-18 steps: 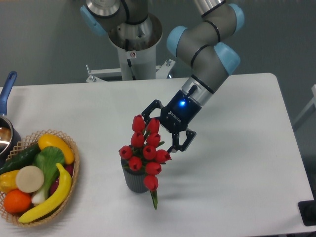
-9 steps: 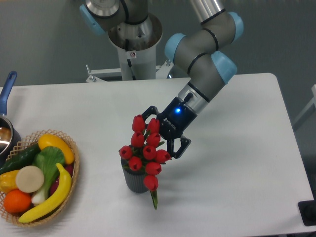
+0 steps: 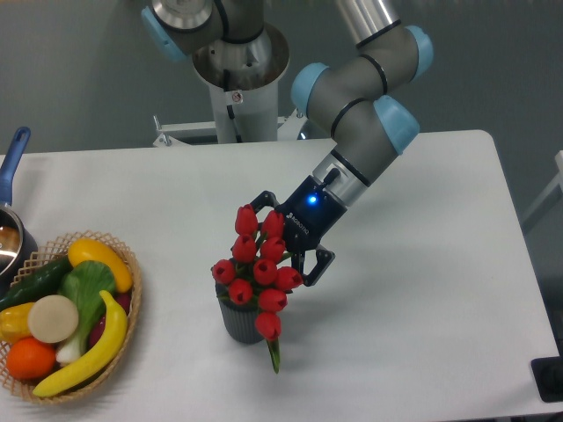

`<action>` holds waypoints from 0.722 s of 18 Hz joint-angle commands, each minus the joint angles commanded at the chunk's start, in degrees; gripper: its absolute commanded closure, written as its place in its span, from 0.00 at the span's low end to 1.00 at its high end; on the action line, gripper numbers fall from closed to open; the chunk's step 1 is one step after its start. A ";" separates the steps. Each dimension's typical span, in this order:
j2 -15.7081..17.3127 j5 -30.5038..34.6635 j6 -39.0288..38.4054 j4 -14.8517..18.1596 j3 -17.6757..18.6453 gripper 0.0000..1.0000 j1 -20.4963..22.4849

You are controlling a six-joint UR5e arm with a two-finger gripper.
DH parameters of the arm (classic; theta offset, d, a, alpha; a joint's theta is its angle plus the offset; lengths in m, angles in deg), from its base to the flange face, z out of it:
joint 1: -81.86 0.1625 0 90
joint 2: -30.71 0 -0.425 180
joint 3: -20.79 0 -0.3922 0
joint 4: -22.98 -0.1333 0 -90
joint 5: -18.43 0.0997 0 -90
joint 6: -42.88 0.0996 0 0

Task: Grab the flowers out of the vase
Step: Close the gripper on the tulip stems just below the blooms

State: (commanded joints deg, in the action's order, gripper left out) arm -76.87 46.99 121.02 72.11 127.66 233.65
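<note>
The flowers (image 3: 258, 268), a bunch of red tulip buds on green stems, stand in the vase (image 3: 237, 321), a small dark grey ribbed pot near the table's middle front. One stem tip hangs down below the vase's right side. My gripper (image 3: 283, 239) is open and comes in from the upper right. Its fingers straddle the right upper side of the bunch, one near the top buds and one by the right-hand buds. The buds hide the finger ends, so I cannot tell whether they touch.
A woven basket (image 3: 127, 299) with a banana, orange, cucumber and other produce sits at the front left. A blue-handled pot (image 3: 10, 171) is at the left edge. The robot base (image 3: 237, 70) stands behind the table. A dark object (image 3: 547, 378) sits at the front right corner.
The gripper has moved left and slightly down, closer into the bunch. Its fingers remain open. The flowers and vase have not moved.
</note>
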 joint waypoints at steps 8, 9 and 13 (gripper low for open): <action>0.09 -0.26 -0.17 0.09 0.00 0.56 0.26; 0.09 -0.26 -0.18 0.09 0.00 0.56 0.26; 0.18 -2.10 -0.18 0.09 0.00 0.56 0.62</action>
State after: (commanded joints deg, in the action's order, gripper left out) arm -76.69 44.89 120.84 72.20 127.66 234.26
